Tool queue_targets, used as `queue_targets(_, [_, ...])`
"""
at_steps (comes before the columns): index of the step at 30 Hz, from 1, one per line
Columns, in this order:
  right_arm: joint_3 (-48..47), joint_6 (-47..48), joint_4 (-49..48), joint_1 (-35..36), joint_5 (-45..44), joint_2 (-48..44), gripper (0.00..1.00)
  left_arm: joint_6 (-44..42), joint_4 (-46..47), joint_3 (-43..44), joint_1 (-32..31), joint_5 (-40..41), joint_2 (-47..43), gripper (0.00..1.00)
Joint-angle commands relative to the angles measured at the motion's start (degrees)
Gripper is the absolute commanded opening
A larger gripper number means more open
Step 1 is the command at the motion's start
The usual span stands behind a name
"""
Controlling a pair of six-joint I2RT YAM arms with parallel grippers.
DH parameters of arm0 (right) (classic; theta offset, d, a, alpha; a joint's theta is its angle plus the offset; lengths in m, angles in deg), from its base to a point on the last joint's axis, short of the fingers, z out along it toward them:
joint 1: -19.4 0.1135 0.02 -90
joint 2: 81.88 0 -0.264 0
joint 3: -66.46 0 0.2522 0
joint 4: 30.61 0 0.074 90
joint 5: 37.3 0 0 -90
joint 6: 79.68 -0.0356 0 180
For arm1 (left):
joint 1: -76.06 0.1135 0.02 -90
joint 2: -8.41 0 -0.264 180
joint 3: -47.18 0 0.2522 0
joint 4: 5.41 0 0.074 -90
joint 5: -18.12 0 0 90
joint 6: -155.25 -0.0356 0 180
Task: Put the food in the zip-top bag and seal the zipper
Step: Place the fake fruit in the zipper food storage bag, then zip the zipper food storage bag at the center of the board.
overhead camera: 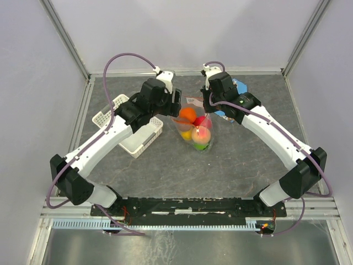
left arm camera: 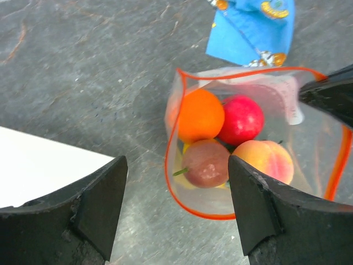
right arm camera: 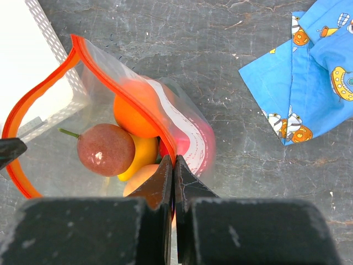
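Note:
The clear zip-top bag (overhead camera: 197, 128) lies mid-table with its mouth held open. Inside are the toy fruits: an orange one (left arm camera: 200, 116), a red-pink one (left arm camera: 241, 119), a brown-purple one (left arm camera: 206, 163), a peach one (left arm camera: 266, 160), a yellow one and a green one. The red-orange zipper (right arm camera: 121, 89) rims the open mouth. My right gripper (right arm camera: 174, 161) is shut on the zipper edge at the bag's right side. My left gripper (left arm camera: 175, 187) is open just above the near left rim of the mouth (left arm camera: 167, 165), not touching it. The green fruit is mostly hidden.
A blue printed cloth (right arm camera: 309, 72) lies right of the bag, also in the top view (overhead camera: 234, 94). A white lattice basket (overhead camera: 129, 132) stands left of the bag, close under my left arm.

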Motion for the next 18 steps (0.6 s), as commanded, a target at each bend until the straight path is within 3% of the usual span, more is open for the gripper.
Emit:
queue_targets(1, [-0.67, 0.05, -2.62, -0.15, -0.22, -1.16, 0.04, 3.48, -4.75, 2.95, 0.19, 4.86, 2.0, 0.78])
queue_targets(4, [-0.26, 0.49, -2.82, -0.17, -0.08, -1.49, 0.04, 4.12, -5.43, 4.77, 0.21, 4.73, 4.96, 0.71])
queue_targets(11, [1.32, 0.98, -4.45, -0.17, 1.35, -2.25, 0.05, 5.68, -4.29, 8.13, 0.4, 3.6, 10.18, 0.42])
queue_targets(17, [3.78, 1.74, -6.98, -0.16, 2.74, -4.01, 0.12, 9.43, -3.15, 9.08, 0.79, 2.82, 10.84, 0.05])
queue_targets(18, [4.16, 1.87, -7.44, -0.17, 2.92, -4.36, 0.14, 10.58, -3.14, 8.85, 0.9, 3.05, 10.64, 0.03])
